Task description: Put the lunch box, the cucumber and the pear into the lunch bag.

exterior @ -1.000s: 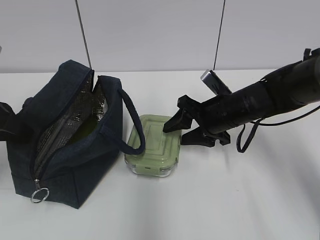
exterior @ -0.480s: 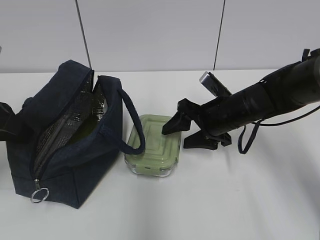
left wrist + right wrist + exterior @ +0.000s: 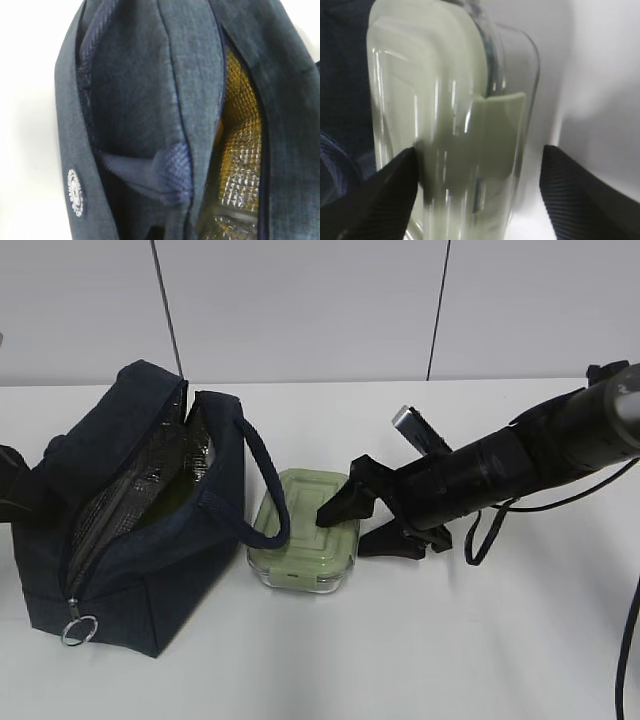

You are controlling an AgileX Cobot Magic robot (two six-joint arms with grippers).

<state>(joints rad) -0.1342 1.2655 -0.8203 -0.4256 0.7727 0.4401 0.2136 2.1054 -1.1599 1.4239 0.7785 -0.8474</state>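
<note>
A white table [image 3: 330, 660] meets a pale grey panelled wall [image 3: 300, 310].

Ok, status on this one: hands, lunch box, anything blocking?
Right hand open, straddling the lunch box, no grip yet. Left hand shut, partly out of view. Lunch bag unzipped; its handle droops over the box.

The lunch bag [image 3: 130, 510] stands near the worktop's [image 3: 420, 640] left edge, its top unzipped and gaping, so there is room to enter from above. Its padded handle [image 3: 262, 485] arches over the right side of the mouth and hangs onto the lunch box [image 3: 305, 530], which sits just off the bag's right wall, leaving a narrow gap between them. The right gripper [image 3: 355, 525] straddles the box's right end, fingers [image 3: 385, 192] spread. The worktop toward the front and right edges lies bare.
</note>
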